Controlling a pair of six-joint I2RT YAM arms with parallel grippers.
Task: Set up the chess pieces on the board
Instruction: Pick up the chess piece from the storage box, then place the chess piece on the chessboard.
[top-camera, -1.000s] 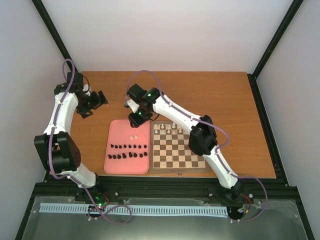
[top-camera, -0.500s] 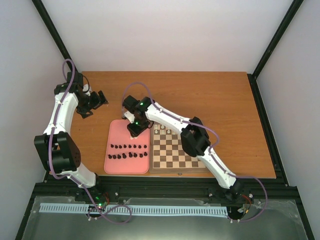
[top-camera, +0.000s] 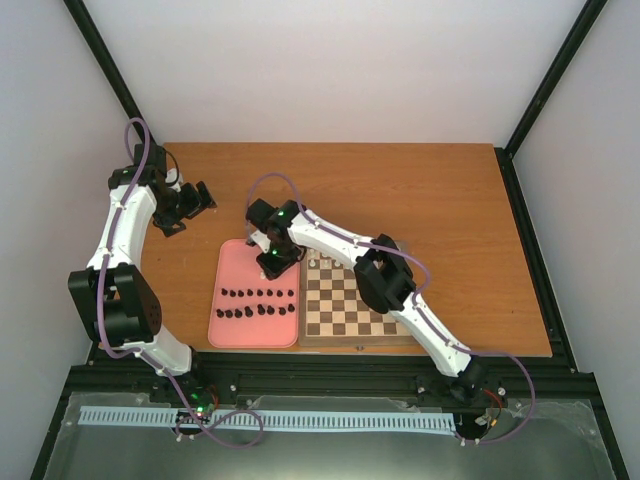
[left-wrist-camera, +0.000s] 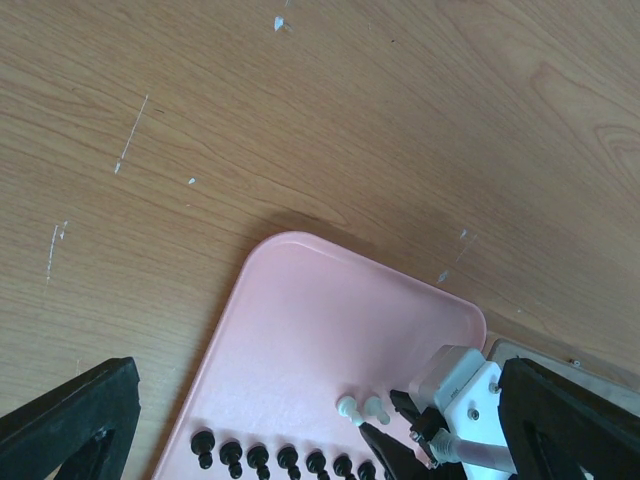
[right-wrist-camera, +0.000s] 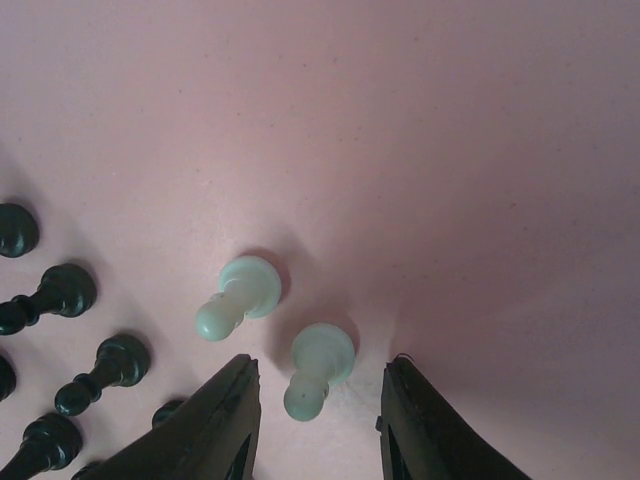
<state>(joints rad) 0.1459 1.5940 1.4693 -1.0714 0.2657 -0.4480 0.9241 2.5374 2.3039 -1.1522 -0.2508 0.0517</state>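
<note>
The board (top-camera: 356, 308) lies right of a pink tray (top-camera: 232, 270). Several white chess pieces (top-camera: 326, 259) stand on its far rows. Two rows of black pieces (top-camera: 258, 303) stand in the tray's near half. Two white pawns stand mid-tray, a left one (right-wrist-camera: 240, 291) and a right one (right-wrist-camera: 321, 366); both show in the left wrist view (left-wrist-camera: 360, 407). My right gripper (top-camera: 270, 264) is low over the tray and open (right-wrist-camera: 318, 405), its fingers either side of the right pawn, not touching. My left gripper (top-camera: 196, 203) is open and empty above the bare table beyond the tray.
The tray's far end (left-wrist-camera: 320, 320) is bare pink. Wooden tabletop (top-camera: 420, 190) stretches behind the tray and the board. The right arm (top-camera: 335, 240) crosses over the board's far left corner. The black pieces (right-wrist-camera: 60, 290) stand close on the near side of my right gripper's fingers.
My right gripper has moved down onto the tray, over the two white pawns. The left arm has not moved.
</note>
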